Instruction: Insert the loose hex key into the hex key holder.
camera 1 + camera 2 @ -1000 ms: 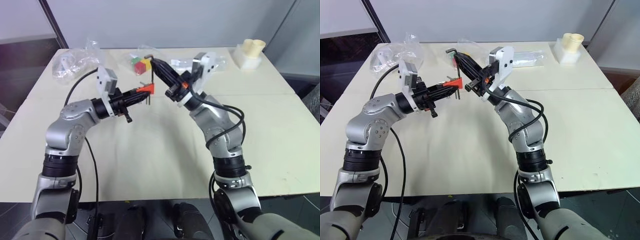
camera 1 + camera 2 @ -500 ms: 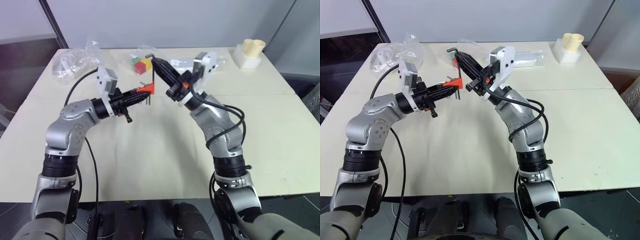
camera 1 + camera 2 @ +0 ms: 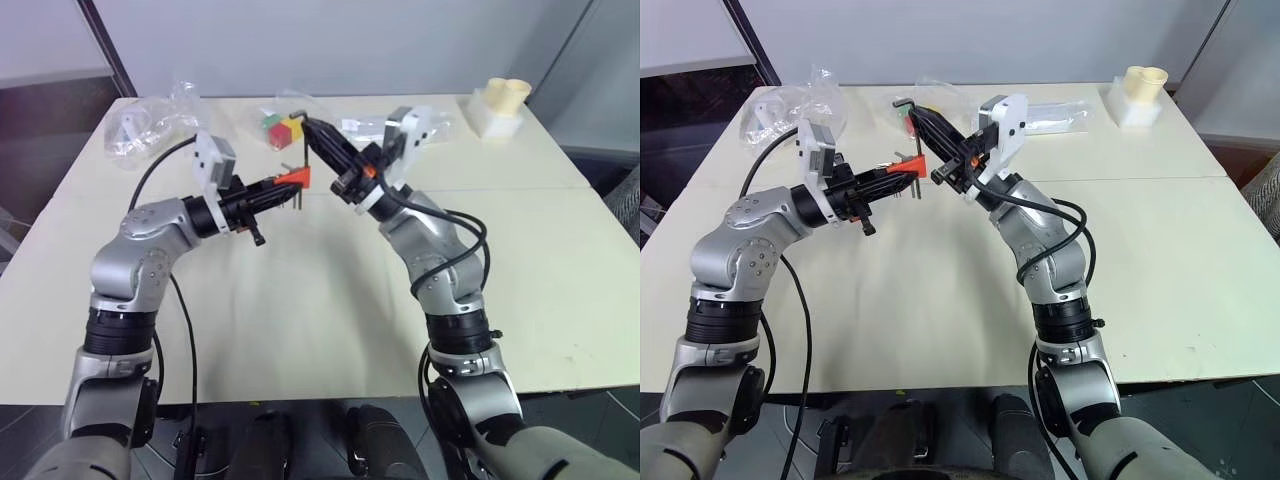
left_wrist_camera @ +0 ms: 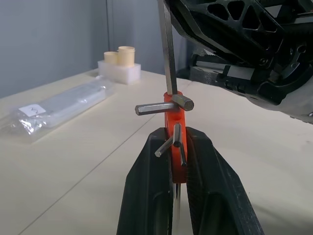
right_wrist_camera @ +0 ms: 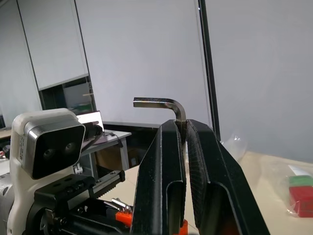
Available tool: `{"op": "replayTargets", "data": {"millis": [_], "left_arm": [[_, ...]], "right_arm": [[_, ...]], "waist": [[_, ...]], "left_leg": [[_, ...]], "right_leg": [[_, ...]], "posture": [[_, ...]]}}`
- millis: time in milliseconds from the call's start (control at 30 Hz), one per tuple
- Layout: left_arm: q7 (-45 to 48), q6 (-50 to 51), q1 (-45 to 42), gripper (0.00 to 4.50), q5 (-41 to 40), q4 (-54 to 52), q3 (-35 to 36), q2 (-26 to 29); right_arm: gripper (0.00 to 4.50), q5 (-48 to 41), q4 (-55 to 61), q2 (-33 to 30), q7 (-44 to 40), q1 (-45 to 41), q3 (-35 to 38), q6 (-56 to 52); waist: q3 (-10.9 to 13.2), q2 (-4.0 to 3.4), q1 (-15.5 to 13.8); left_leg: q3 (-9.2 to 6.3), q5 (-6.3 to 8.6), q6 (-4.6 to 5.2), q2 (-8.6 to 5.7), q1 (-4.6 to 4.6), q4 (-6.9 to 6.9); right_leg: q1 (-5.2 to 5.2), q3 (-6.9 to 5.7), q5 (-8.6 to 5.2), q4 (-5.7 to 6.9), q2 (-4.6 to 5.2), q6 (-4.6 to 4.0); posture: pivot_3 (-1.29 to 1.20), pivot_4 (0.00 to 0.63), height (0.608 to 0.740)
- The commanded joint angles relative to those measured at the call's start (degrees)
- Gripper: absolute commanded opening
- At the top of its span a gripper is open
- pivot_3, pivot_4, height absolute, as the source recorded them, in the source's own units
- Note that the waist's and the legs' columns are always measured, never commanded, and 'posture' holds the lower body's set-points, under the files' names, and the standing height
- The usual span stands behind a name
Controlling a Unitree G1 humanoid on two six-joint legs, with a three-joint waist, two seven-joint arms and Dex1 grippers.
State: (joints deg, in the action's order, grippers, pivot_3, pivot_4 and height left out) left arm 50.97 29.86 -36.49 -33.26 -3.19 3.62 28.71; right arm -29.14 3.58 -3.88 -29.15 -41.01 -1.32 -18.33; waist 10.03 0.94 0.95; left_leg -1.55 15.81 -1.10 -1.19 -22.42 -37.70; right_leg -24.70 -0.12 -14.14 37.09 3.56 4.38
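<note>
Grippers first: your left gripper (image 3: 291,182) is clamped tight on the orange hex key holder (image 4: 173,128), which sits pinched between its two black fingers (image 4: 147,186) with the block raised well above the table (image 3: 330,300). You can see in the left wrist view that a few short dark keys stick out of the holder to either side. Your right gripper (image 5: 185,128) is closed on the loose hex key (image 5: 166,106), squeezing its long shank between the fingers, with the short bent end poking out past the fingertips. From the head views, both hands meet over the middle of the table, the right gripper angled up and toward the left one. In the left wrist view the long straight part of the loose key comes down from above and meets the top of the orange block; you cannot tell from these pictures whether its tip is seated in a slot or only touching the block. Behind the hands, near the far edge of the table, lie red, green and yellow cubes (image 3: 280,130), clear plastic bags (image 3: 150,122) on the left, and a pale cream holder (image 3: 497,105) at the far right corner.
</note>
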Motion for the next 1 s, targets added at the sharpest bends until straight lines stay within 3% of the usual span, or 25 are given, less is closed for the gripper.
{"op": "replayTargets", "data": {"millis": [33, 567, 667, 900, 1000], "left_arm": [[0.0, -0.3, -1.1, 0.00, -1.3, -2.5, 1.5, 0.1], [-0.8, -0.5, -1.6, 0.00, -2.1, -2.1, 1.7, 0.0], [-0.8, -0.6, -1.6, 0.00, -2.1, -2.0, 1.7, 0.0], [-0.7, -0.7, -1.5, 0.00, -2.0, -1.7, 1.6, 0.1], [-0.8, -0.7, -1.6, 0.00, -1.9, -1.7, 1.7, 0.1]], "right_arm": [[0.08, 0.3, 1.3, 0.1, -0.1, -1.3, 0.5, 1.3], [0.08, 0.6, 1.9, 0.2, -0.2, -0.7, 0.3, 0.8], [1.08, 0.6, 2.0, 0.2, -0.3, -0.7, 0.2, 0.8], [4.46, 0.8, 2.4, -0.2, -0.5, -0.6, 0.1, 0.8], [4.46, 0.0, 3.7, -0.7, -0.8, -0.2, 0.4, -0.1]], "waist": [[0.0, 0.00, 0.0], [0.0, 0.00, 0.0], [0.0, 0.00, 0.0], [0.0, 0.00, 0.0], [0.0, 0.00, 0.0]], "left_leg": [[0.00, 0.00, 0.00, 0.00, 0.00, 0.00], [0.00, 0.00, 0.00, 0.00, 0.00, 0.00], [0.00, 0.00, 0.00, 0.00, 0.00, 0.00], [0.00, 0.00, 0.00, 0.00, 0.00, 0.00], [0.00, 0.00, 0.00, 0.00, 0.00, 0.01]], "right_leg": [[0.00, 0.00, 0.00, 0.00, 0.00, 0.00], [0.00, 0.00, 0.00, 0.00, 0.00, 0.00], [0.00, 0.00, 0.00, 0.00, 0.00, 0.00], [0.00, 0.00, 0.00, 0.00, 0.00, 0.00], [0.00, 0.00, 0.00, -0.01, 0.00, 0.00]], "posture": [[0.00, 0.150, 0.740], [0.00, 0.150, 0.740], [0.00, 0.150, 0.740], [0.00, 0.150, 0.740], [0.00, 0.150, 0.740]]}}
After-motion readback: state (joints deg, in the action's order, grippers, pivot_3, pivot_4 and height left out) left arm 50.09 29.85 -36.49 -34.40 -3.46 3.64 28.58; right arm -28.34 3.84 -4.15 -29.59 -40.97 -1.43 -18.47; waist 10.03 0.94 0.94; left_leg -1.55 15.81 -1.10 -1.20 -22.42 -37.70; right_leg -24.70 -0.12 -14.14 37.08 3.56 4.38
